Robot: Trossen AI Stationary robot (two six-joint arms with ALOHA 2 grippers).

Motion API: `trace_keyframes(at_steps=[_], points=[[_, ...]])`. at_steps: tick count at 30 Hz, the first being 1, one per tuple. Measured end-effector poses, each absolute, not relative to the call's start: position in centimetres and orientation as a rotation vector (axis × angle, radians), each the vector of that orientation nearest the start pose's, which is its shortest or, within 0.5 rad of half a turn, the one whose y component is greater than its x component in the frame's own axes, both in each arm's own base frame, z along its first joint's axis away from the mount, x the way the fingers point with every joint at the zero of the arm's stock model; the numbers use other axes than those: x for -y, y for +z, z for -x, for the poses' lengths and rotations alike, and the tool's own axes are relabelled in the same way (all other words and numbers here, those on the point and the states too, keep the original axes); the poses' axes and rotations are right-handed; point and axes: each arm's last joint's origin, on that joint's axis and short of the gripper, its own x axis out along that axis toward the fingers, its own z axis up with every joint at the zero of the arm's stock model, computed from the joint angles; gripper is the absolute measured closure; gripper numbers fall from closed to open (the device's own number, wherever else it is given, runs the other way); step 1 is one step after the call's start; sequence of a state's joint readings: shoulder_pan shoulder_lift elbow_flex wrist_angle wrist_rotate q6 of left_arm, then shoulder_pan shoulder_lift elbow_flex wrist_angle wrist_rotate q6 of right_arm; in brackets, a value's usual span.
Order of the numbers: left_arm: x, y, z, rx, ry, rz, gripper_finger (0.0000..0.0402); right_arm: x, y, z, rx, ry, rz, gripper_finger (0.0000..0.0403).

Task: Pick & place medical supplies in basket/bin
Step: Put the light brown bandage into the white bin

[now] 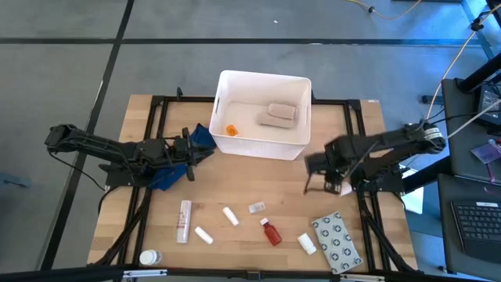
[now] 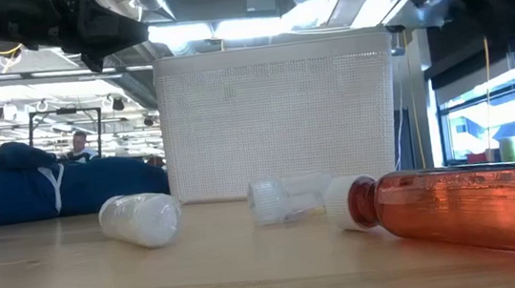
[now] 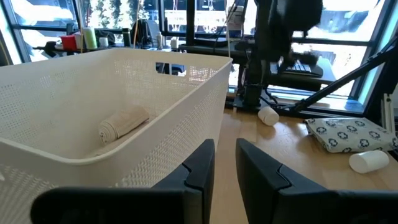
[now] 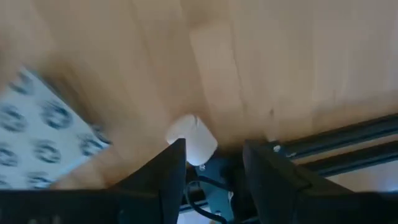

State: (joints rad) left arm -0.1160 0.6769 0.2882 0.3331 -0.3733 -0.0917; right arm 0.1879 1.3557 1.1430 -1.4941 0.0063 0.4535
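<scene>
Overhead ceiling lights glared at twelve o'clock in the low view; the red bottle [image 2: 475,205] glowed translucent; the right wrist view was motion-blurred; shadows on the surface [image 1: 235,251] were soft.

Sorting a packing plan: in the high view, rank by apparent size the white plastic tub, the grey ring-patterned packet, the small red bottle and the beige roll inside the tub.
1. White plastic tub
2. Grey ring-patterned packet
3. Beige roll
4. Small red bottle

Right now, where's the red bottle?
In the high view the red bottle lies on the table's near side, right of centre, below the white basket, between a small white tube and another.
</scene>
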Motion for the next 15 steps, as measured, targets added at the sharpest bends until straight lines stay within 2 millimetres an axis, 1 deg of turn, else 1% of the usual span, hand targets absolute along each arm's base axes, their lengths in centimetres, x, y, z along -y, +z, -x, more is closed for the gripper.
trace_keyframes(at_steps=[3, 7, 10, 15], points=[[0.8, 22.6, -15.8, -0.042, 0.259, 0.078, 0.0343, -4.6, 24.3, -18.8, -1.757, -0.235, -0.121, 0.0242], [0.8, 22.6, -15.8, -0.042, 0.259, 0.078, 0.0343, -5.5, 21.2, -17.6, -1.845, -0.148, -0.106, 0.0242], [0.8, 22.6, -15.8, -0.042, 0.259, 0.078, 0.0343, -5.9, 19.6, -16.8, -1.882, -0.106, -0.089, 0.0242], [0.8, 22.7, -15.8, -0.036, 0.259, 0.079, 0.0343, -6.1, 17.5, -16.0, -1.878, -0.057, -0.046, 0.0242]])
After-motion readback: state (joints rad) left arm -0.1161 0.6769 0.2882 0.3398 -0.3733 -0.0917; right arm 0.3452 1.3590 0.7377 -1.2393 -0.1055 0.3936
